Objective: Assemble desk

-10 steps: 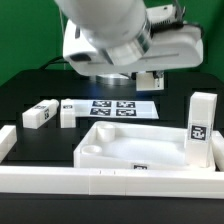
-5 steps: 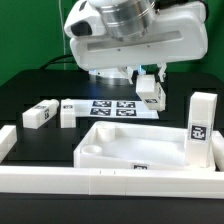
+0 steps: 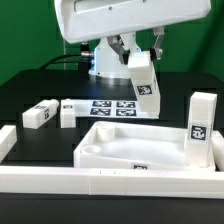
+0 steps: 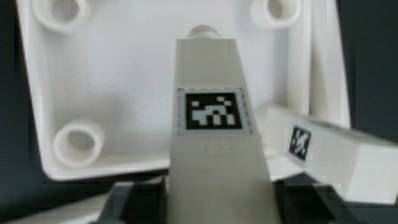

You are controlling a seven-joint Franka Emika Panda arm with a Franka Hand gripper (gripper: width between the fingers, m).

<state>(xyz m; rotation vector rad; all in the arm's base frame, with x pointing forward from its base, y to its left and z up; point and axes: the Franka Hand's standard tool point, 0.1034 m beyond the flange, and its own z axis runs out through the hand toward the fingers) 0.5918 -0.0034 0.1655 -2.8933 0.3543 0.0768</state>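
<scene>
My tool [image 3: 138,52], clamped on a white desk leg [image 3: 145,88], has lifted it clear of the black tabletop [image 3: 40,85] behind the desk tray [image 3: 140,150] and tipped it, so it now hangs seemingly above that tray's far edge, ready for seating.

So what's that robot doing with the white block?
The robot arm is building a little desk. Its pincer holds one white leg up in the air, tilted, above the tray-like tabletop. A second leg stands upright at the tabletop's end on the exterior view's right. A third leg and a fourth leg lie on the black table, not yet used.
</scene>
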